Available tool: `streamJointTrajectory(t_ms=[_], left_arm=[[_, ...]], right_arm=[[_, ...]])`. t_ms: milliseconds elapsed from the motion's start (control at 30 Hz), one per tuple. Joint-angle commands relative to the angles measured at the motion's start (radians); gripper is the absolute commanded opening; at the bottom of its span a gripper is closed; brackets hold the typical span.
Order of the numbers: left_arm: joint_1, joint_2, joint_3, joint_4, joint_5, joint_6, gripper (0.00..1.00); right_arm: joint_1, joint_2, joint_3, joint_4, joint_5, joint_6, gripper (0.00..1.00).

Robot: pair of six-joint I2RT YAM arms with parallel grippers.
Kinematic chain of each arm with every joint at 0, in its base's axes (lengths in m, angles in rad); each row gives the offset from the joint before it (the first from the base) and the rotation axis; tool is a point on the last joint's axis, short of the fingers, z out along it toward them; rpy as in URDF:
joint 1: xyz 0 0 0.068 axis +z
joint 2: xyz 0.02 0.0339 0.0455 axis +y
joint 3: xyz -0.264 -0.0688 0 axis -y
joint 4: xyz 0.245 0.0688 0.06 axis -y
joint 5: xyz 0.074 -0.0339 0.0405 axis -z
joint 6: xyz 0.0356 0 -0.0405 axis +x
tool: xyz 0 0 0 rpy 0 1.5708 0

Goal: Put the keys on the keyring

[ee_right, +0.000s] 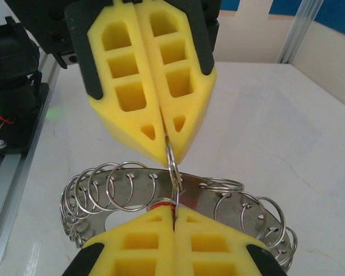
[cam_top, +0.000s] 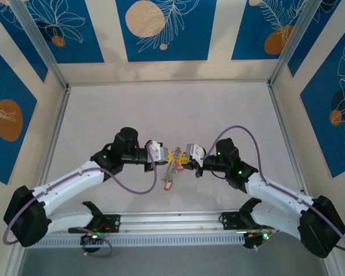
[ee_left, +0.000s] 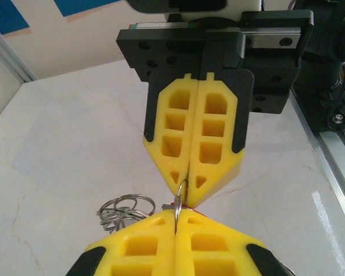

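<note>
- My left gripper (ee_left: 175, 224) is closed hard. Its yellow fingers are pressed flat together with no gap, and the very tips pinch a thin wire loop (ee_right: 173, 171).
- My right gripper (ee_right: 173, 217) is clamped just as tight on the opposite side of that one wire loop.
- The two sets of fingertips point straight at each other, nearly touching, with the loop spanning the small space between them.
- From above, the two grippers meet tip to tip over the middle of the table (cam_top: 218, 115), with both forearms angled inward.
- The wire loop passes through a hole in the keyring (ee_right: 139, 192). This is a flat silvery band, and its outer edge carries a row of similar loops, each through its own hole.
- In my right wrist view the keyring curves away to both sides just behind my fingertips.
- In the top view the keyring trails from the meeting point toward the near edge.
- A speck of red (ee_right: 161, 205) sits against the band right at my right fingertips. It is mostly hidden, so I cannot tell what it is.
- From above, a small red-marked key (cam_top: 168, 185) shows at the near end of the keyring. It is too small for me to tell whether it is threaded on.
- I cannot tell whether the keyring rests on the pale, faintly veined table or hangs clear of it.
- Blue and cream patterned walls (cam_top: 161, 29) enclose the table.
</note>
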Motion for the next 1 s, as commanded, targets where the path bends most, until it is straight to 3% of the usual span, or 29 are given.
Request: streamJointTrajectory(t_ms=[0,100,233,400,533,967], left_arm=[[0.012,-0.013,0.008,0.079,0.034,-0.024,0.0],[0.012,-0.009,0.009,0.08,0.053,-0.033,0.0],[0.012,-0.005,0.01,0.071,0.054,-0.025,0.0],[0.012,-0.017,0.01,0.06,0.046,-0.014,0.0],[0.012,-0.022,0.018,0.042,0.058,-0.004,0.0],[0.012,-0.017,0.024,0.04,0.085,-0.004,0.0]], right_arm=[[0.011,0.041,0.039,-0.048,-0.027,0.011,0.01],[0.016,0.064,0.062,-0.041,-0.03,0.013,0.04],[0.021,0.059,0.074,-0.035,-0.029,0.015,0.2],[0.02,-0.022,0.036,-0.011,0.021,-0.006,0.22],[0.019,-0.083,0.007,-0.006,0.034,-0.03,0.31],[0.021,-0.008,0.034,0.003,0.0,-0.038,0.23]])
